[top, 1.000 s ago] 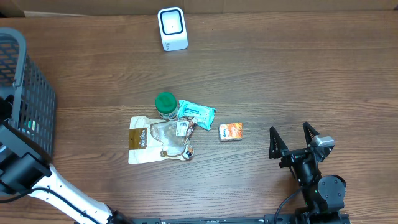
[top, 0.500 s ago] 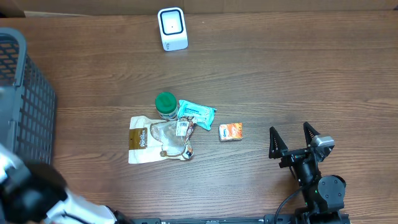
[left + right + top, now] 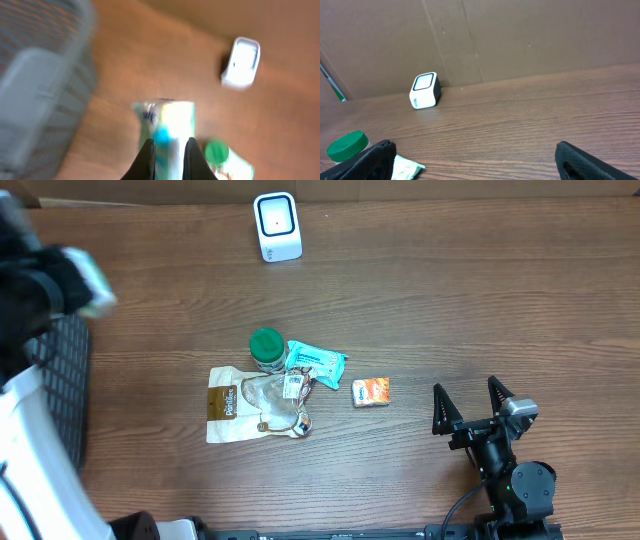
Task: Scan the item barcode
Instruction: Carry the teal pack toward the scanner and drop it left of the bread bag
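Teal-white packet (image 3: pixel 167 117) pinched btwn left gripper (image 3: pixel 169 143) fingers, blurred, right gripper (image 3: pixel 465 386) spread wide

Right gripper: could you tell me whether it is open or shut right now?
Open: on the right gripper the fingers stand wide apart, with nothing between them.

Even, diffuse light, faint shadows. Left wrist view heavily motion-blurred, packet (image 3: pixel 167 125) smeared. Overhead sharp except blurred left arm (image 3: pixel 40 290).
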